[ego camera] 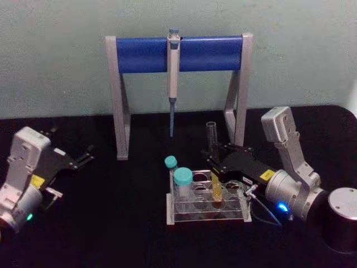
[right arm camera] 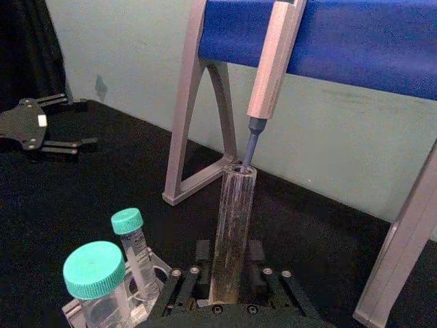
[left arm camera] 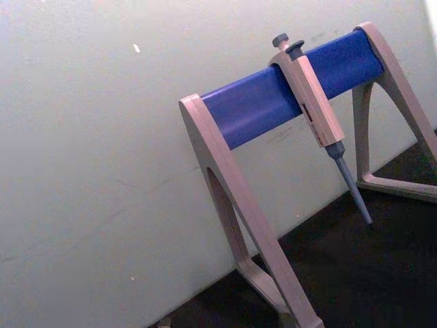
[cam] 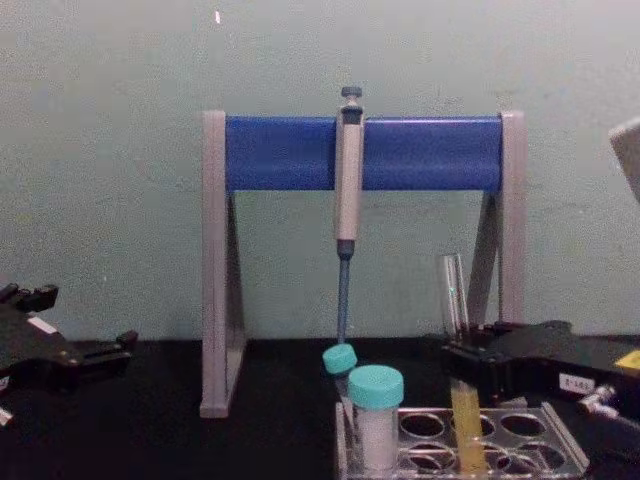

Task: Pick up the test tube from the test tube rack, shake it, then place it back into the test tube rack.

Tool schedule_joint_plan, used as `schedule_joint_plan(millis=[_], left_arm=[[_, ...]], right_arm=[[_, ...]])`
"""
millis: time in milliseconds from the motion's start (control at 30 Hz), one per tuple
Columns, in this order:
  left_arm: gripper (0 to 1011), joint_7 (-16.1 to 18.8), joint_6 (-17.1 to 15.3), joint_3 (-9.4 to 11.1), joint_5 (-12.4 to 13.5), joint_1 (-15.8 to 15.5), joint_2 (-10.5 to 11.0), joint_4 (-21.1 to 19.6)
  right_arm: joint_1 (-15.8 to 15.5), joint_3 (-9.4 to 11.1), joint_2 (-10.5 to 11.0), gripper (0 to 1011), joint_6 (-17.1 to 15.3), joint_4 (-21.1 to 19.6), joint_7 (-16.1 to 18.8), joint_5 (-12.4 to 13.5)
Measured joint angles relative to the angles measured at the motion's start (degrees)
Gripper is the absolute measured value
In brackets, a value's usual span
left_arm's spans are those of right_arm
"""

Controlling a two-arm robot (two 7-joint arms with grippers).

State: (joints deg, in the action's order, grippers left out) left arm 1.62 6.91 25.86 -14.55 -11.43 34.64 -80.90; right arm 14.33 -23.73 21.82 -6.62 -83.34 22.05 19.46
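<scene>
The test tube (ego camera: pixel 212 146) is tall, clear and uncapped, with yellow liquid in its lower part. It stands slightly tilted in a hole of the clear test tube rack (ego camera: pixel 177 216). My right gripper (ego camera: pixel 215 159) reaches in from the right and is closing on the test tube just above the rack's top plate. In the right wrist view the test tube (right arm camera: pixel 234 219) rises between the fingers (right arm camera: pixel 199 253). In the chest view the test tube (cam: pixel 455 295) sticks up above the black gripper. My left gripper (ego camera: pixel 85 156) rests open at the far left, holding nothing.
Two teal-capped tubes (ego camera: pixel 182 178) stand at the rack's left end. Behind the rack is a grey-and-blue pipette stand (ego camera: pixel 139 54) with a grey pipette (ego camera: pixel 173 72) hanging from it, its blue tip to the left of the test tube's mouth. The table is black.
</scene>
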Motion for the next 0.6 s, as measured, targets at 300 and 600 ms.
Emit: schedule_joint_plan(millis=[300, 600], left_arm=[[1010, 0.00, 0.00, 0.00, 0.00, 0.00, 0.00, 0.00], [1009, 0.00, 0.00, 0.00, 0.00, 0.00, 0.00, 0.00]], right_arm=[[0.00, 0.00, 0.00, 232, 0.01, -0.01, -0.02, 0.04], [0.00, 0.00, 0.00, 232, 0.01, 0.00, -0.02, 0.03]])
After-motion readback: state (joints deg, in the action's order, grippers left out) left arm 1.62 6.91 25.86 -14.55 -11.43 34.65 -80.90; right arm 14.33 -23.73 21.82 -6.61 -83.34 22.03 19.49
